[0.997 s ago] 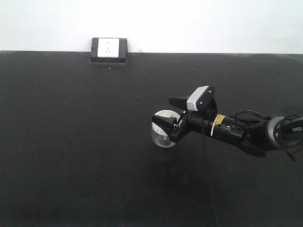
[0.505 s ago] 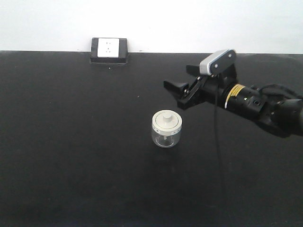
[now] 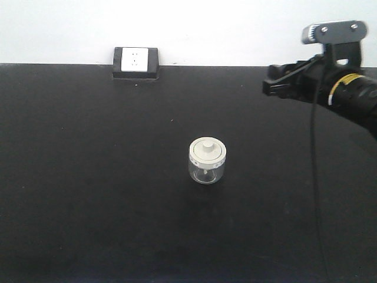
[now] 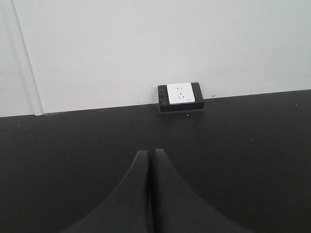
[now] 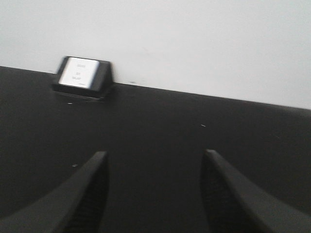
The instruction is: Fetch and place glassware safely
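The glassware [image 3: 207,161], a squat clear jar with a cream-white knobbed lid, stands upright and alone on the black table [image 3: 88,194] near its middle. High at the right edge of the front view, my right gripper [image 3: 272,80] hangs well above and to the right of the jar. In the right wrist view this gripper [image 5: 154,156] is open, and nothing lies between its fingers. My left gripper [image 4: 149,152] shows only in the left wrist view, where its fingers are pressed together and hold nothing. Neither wrist view shows the jar.
A white wall socket in a black housing [image 3: 136,62] sits at the table's back edge against the white wall; the same socket [image 4: 180,96] appears ahead of the left gripper, and the socket [image 5: 81,75] shows blurred in the right wrist view.
My right gripper has let go of the jar and risen up and to the right, away from it. The jar has stayed in place on the table.
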{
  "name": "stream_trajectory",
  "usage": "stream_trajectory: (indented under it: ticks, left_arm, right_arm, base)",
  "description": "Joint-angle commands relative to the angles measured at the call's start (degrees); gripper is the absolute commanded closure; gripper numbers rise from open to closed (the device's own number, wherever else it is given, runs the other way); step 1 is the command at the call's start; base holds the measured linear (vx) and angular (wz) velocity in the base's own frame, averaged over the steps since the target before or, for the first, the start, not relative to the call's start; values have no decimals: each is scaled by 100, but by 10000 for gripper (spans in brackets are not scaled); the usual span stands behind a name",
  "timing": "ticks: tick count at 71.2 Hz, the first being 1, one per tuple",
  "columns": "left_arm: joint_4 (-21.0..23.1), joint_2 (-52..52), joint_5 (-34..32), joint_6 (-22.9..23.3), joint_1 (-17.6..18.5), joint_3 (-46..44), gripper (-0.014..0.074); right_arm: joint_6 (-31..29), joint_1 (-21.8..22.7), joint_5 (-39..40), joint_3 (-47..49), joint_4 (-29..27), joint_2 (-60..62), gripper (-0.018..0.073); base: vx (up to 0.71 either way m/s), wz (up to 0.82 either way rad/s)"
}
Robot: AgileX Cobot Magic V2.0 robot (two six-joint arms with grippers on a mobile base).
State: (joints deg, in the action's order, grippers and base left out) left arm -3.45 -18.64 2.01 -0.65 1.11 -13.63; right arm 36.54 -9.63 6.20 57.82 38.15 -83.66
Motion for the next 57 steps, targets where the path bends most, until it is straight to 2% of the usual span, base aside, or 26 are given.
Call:
stream_trajectory:
  ticks: [1, 12, 18, 57]
  left_arm:
    - [58, -53, -407, 33, 37, -157, 603]
    - [58, -53, -407, 33, 37, -157, 603]
    - [58, -53, -407, 33, 37, -157, 603]
    - [58, -53, -407, 33, 37, -157, 603]
  right_arm:
    - [88, 26, -555, 145, -128, 619, 288]
    - [104, 26, -1509, 139, -219, 1187, 471]
    - [104, 26, -1542, -25, -162, 1606, 575]
    - [147, 26, -1243, -2461, -12, 4515, 563]
  base:
    - [0, 0]
    - [0, 0]
    - [0, 0]
    - [0, 0]
